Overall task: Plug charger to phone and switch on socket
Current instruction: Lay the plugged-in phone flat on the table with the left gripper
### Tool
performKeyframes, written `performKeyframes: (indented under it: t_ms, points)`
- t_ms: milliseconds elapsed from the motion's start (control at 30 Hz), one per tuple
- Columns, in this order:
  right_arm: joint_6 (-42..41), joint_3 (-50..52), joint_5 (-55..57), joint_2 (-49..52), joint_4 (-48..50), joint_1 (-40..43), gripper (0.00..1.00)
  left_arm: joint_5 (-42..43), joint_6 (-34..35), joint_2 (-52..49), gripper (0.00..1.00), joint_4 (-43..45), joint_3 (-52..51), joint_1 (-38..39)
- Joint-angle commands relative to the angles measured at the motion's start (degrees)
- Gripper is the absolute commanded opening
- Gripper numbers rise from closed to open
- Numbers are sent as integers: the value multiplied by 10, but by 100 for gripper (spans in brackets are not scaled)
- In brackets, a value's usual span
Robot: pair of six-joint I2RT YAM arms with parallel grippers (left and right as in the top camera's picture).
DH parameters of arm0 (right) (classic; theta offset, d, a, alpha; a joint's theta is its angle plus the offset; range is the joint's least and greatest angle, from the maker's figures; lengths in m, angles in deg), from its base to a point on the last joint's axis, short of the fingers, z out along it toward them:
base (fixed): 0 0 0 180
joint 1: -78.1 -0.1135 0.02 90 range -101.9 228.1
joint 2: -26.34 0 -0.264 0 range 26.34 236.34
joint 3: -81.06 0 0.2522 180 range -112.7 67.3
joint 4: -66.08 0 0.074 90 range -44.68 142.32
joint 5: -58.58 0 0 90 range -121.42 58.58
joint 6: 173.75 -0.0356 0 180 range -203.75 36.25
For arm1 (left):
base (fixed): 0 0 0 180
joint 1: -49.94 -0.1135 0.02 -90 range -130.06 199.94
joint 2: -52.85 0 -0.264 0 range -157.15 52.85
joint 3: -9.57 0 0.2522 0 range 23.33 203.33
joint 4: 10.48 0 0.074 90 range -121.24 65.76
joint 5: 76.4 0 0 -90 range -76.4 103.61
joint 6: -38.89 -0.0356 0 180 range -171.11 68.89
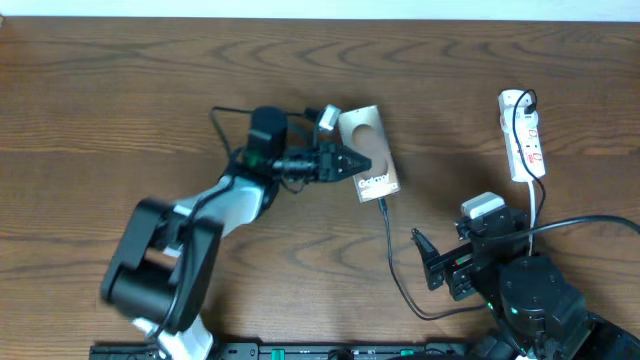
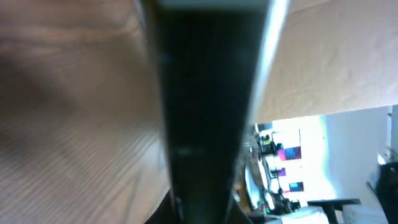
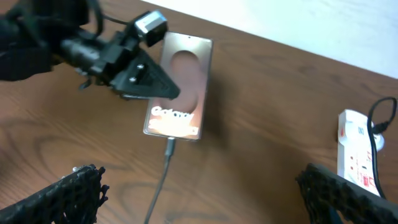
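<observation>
Phone (image 1: 372, 140) is held up off the table in the left gripper, face up and slightly skewed. Grey-brown gloss, dark oval, white "Galaxy" at its near end. Charger (image 1: 392, 250) tip sits at the phone's near-end port and looks seated. The thin black cable runs nearward from the phone, then curves right. Socket (image 1: 521, 135) is a white strip with red marks, well right of the phone, with a black plug in its far end. Switch state unreadable.

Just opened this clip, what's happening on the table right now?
The left end effector holds the phone up off the table by one edge. The charger tip already sits in the phone's lower end, and its plug appears seated in the socket. The right end effector hangs open and empty beside the cable. Whether the socket is switched on cannot be told.
</observation>
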Motion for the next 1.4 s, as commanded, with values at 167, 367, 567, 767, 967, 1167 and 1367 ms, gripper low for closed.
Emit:
performKeyframes:
  t_ms: [167,367,567,767,967,1167,1367]
  points:
    - [-14,-9,22,-2,-13,3,99,-79,-111,-134,7,-214,210,50]
    - [-16,-9,31,-2,-13,3,99,-123,-160,-195,7,-315,328,82]
    - [-21,-9,30,-2,-19,2,99,-80,-202,-245,7,-354,371,89]
    - [-23,-9,31,-2,-17,3,99,-9,-342,-245,7,-515,371,66]
    - [-25,-9,30,-2,-19,2,99,-14,-411,-247,7,-587,361,49]
    - [-25,-9,31,-2,-19,2,99,-33,-411,-248,7,-590,358,48]
    - [-25,-9,30,-2,-19,2,99,-46,-411,-249,7,-589,341,48]
